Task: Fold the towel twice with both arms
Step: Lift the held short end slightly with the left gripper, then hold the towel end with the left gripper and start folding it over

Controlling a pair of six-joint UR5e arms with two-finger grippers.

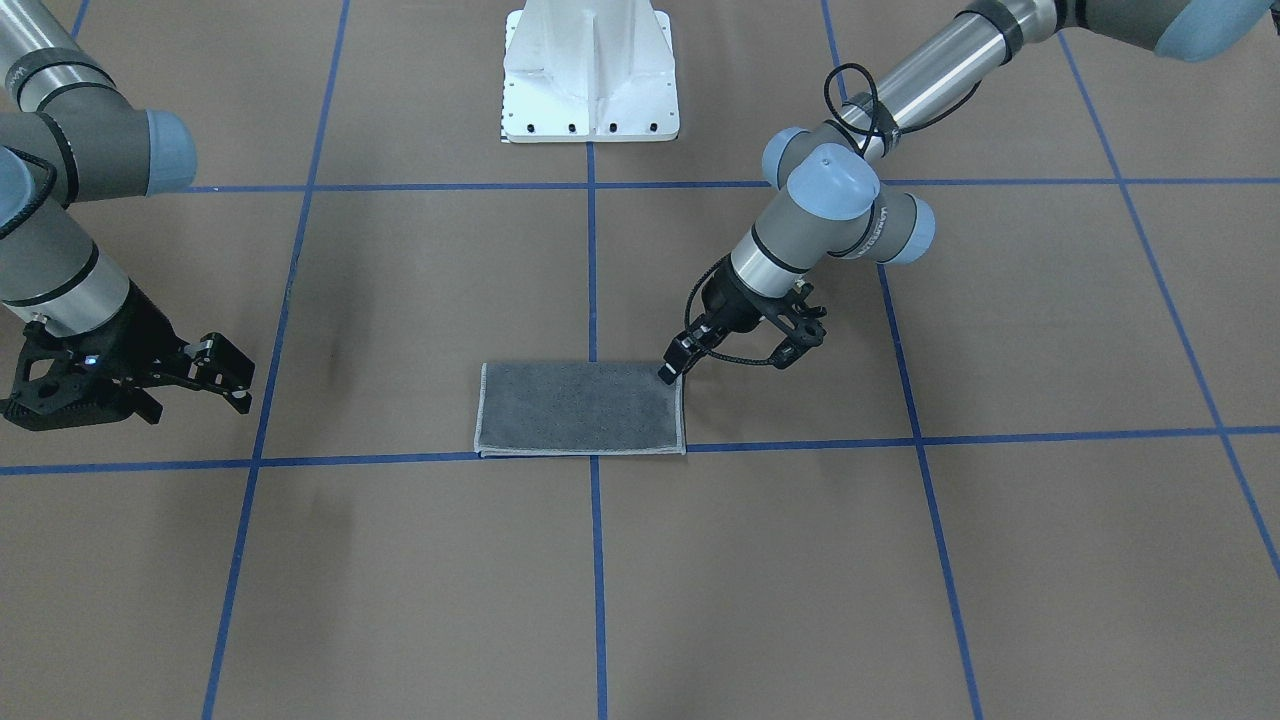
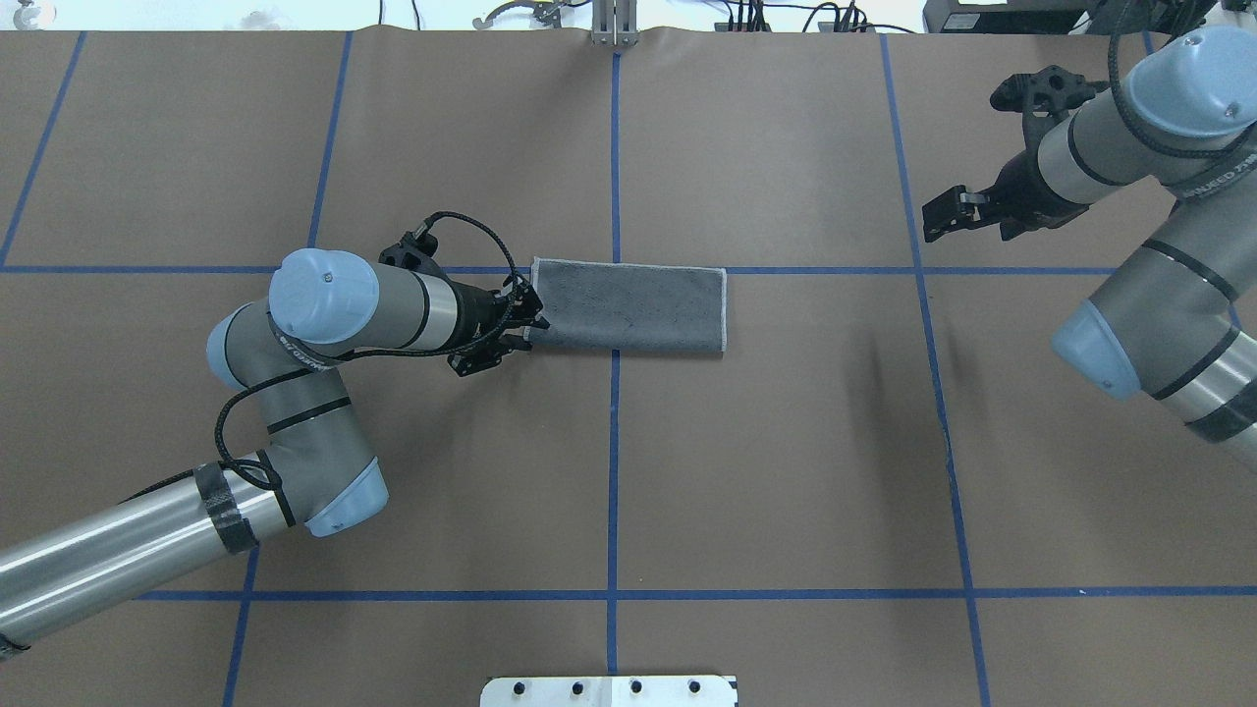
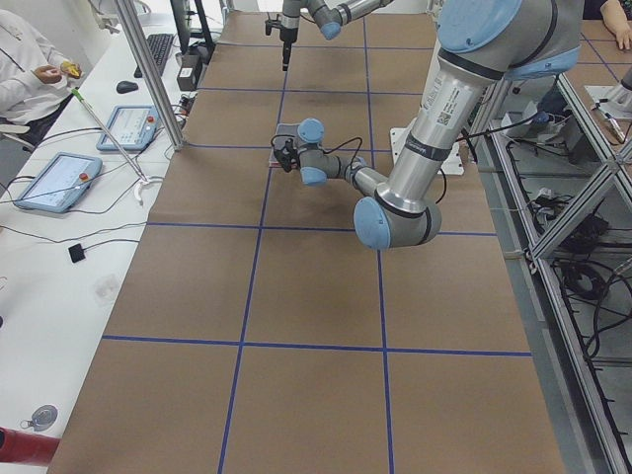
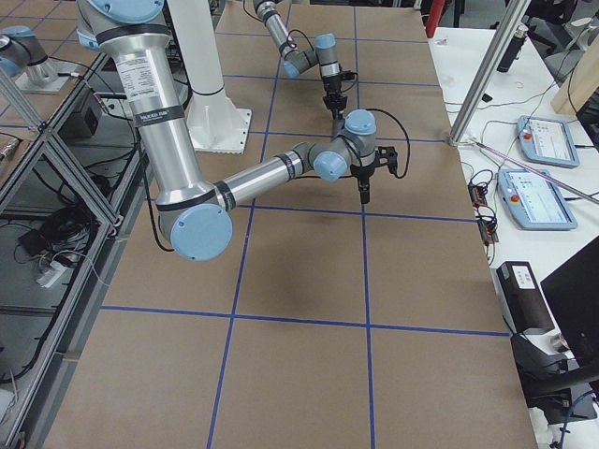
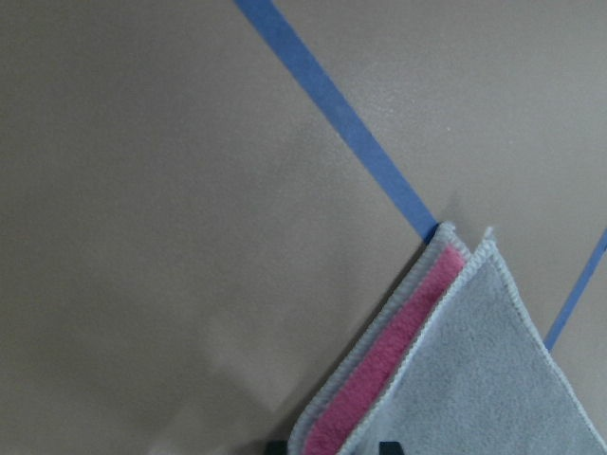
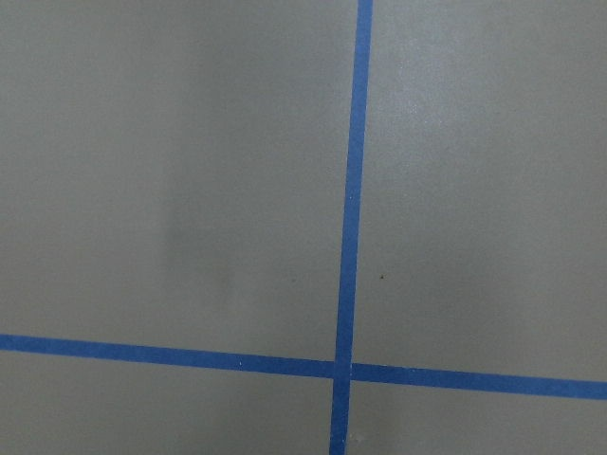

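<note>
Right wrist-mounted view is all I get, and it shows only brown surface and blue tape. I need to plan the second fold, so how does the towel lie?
Observer: The towel lies flat, folded into a rectangle, dark grey face up.
Operator: Is my right gripper anywhere near it?
Observer: No. The right gripper hangs well off to one side, apart from the towel.
Operator: And the left one?
Observer: The left gripper is at a corner of the towel, where the left wrist view shows a strip of pink between the layers.
</note>
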